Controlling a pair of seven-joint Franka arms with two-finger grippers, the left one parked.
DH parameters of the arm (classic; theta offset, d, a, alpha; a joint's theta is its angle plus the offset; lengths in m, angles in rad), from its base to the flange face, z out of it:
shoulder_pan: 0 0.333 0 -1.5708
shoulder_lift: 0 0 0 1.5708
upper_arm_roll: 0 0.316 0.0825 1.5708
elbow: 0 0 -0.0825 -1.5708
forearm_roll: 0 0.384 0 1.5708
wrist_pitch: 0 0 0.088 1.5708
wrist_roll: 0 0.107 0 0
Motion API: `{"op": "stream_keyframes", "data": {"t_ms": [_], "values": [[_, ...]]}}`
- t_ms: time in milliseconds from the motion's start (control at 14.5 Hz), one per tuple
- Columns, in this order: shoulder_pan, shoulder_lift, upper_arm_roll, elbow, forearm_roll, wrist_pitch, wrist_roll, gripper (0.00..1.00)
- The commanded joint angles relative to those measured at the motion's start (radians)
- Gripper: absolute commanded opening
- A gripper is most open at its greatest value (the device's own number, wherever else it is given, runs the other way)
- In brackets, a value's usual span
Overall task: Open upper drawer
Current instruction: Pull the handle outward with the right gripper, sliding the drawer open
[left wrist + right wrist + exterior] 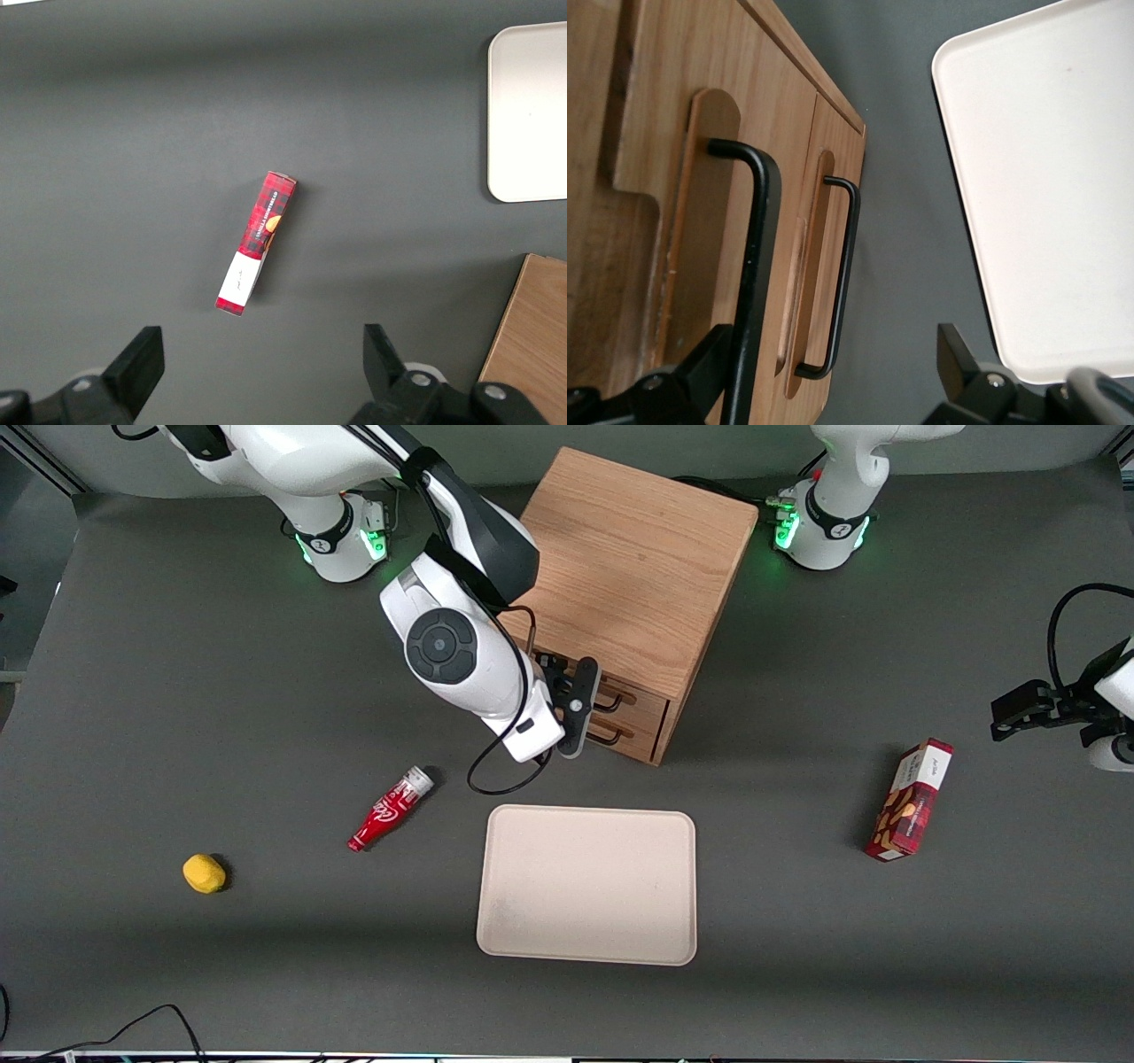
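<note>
The cube-shaped wooden cabinet [629,567] stands at the table's middle, farther from the front camera than the tray. The upper drawer [640,701] looks shut, with its black wire handle [611,700] above the lower drawer's handle [608,734]. My right gripper [578,710] hangs just in front of the drawer fronts and points downward. In the right wrist view the gripper [828,381] is open. The upper drawer's thick handle [755,266] runs close beside one finger [700,372], inside the gap. The lower handle [843,274] lies deeper down. Nothing is gripped.
A beige tray [586,884] lies on the table in front of the cabinet, also in the right wrist view [1045,186]. A red bottle [390,810] and a yellow lump [204,873] lie toward the working arm's end. A red box [911,801] lies toward the parked arm's end.
</note>
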Motion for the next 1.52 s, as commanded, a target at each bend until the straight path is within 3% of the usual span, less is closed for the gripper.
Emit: {"op": "stream_keyframes", "data": {"t_ms": [0, 276, 966, 1448], "values": [[-0.021, -0.005, 0.005, -0.02, 0.015, 0.032, -0.056, 1.0], [-0.029, 0.012, -0.006, -0.012, -0.028, 0.075, -0.105, 1.0], [-0.092, 0.089, -0.012, 0.105, -0.031, 0.098, -0.179, 1.0], [-0.107, 0.115, -0.07, 0.161, -0.031, 0.104, -0.179, 1.0]]}}
